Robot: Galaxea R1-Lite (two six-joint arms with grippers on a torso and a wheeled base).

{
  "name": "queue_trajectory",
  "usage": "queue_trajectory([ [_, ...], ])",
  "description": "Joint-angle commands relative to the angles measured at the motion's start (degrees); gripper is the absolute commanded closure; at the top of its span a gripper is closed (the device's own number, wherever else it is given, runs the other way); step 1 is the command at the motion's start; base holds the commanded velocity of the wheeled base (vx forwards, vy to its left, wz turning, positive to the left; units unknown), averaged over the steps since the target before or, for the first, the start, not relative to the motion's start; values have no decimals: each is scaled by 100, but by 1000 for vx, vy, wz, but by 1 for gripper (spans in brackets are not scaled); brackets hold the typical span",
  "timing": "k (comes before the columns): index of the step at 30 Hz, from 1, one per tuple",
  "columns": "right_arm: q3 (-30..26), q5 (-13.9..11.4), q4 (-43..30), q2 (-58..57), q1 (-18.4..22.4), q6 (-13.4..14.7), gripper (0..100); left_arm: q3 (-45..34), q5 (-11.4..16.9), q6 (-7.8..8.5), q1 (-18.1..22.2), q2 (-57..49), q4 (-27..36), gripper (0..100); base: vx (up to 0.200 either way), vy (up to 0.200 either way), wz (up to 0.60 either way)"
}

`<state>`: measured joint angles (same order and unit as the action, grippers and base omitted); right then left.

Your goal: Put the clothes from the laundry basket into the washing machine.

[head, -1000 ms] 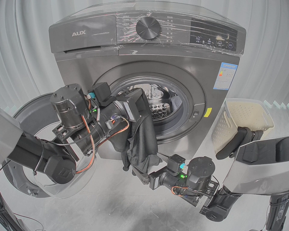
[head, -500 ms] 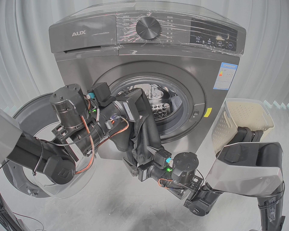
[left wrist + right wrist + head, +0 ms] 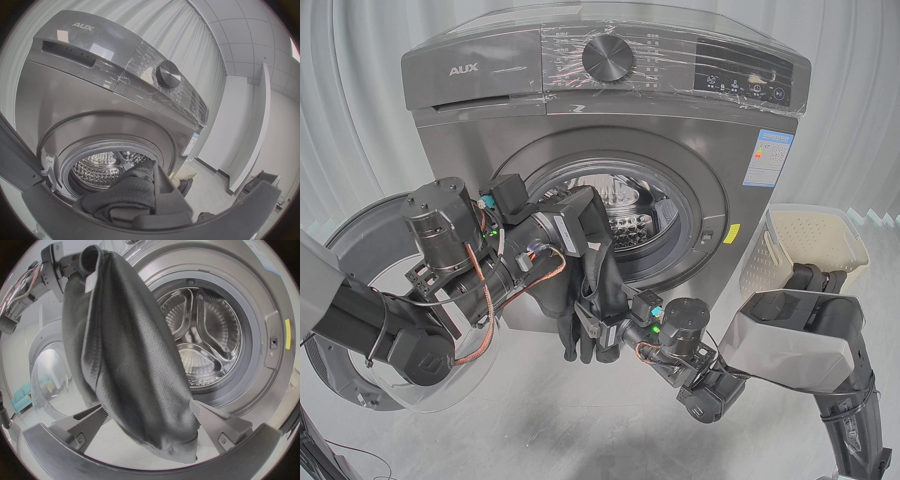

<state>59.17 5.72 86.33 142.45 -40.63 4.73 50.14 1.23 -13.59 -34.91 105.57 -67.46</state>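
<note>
A black garment [image 3: 600, 281] hangs in front of the washing machine's open drum [image 3: 640, 215]. My left gripper [image 3: 589, 203] is shut on its top edge, level with the upper part of the drum mouth. In the left wrist view the cloth [image 3: 131, 190] is bunched between that gripper's [image 3: 150, 200] fingers. My right gripper [image 3: 592, 325] is open lower down, with the garment's hanging end [image 3: 125, 349] between its spread fingers [image 3: 222, 424]; I cannot tell if they touch it. The drum [image 3: 203, 340] looks bare inside.
The round washer door [image 3: 359, 231] stands swung open at the left, behind my left arm. A cream laundry basket [image 3: 812, 212] stands on the floor right of the machine, with dark clothes [image 3: 807, 274] draped over its near rim. Open grey floor lies in front.
My right arm has swung left and sunk a little toward the hanging garment, so its open fingers now straddle the lower end. The left gripper has kept nearly still with the garment.
</note>
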Motion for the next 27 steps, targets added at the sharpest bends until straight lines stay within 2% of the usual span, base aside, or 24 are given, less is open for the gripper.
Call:
queue_trajectory([
  [1,147,0,-3,108,82,-7,0,-4,0,-3,-7,-1,-4,100,0,0,0],
  [4,244,8,-38,134,99,2,0,-13,0,-3,-7,7,-4,100,0,0,0],
  [5,244,8,-55,161,99,-7,100,-13,0,-3,2,7,-4,100,0,0,0],
  [14,-81,8,-3,-103,47,-7,100,-83,18,6,99,60,-48,100,0,0,0],
  [21,-846,8,15,-859,126,-16,100,-189,18,6,152,34,-48,100,0,0,0],
  [23,-1224,-27,15,-1325,284,-25,100,-356,26,15,169,-19,-48,100,0,0,0],
  [25,-1382,-97,6,-1527,363,-51,100,-426,26,32,187,-45,-48,100,0,0,0],
  [26,-1716,-378,24,-1914,530,-113,100,-619,70,173,204,-151,-48,100,0,0,0],
  [27,-1760,-422,24,-1966,565,-113,100,-655,79,199,204,-177,-48,100,0,0,0],
])
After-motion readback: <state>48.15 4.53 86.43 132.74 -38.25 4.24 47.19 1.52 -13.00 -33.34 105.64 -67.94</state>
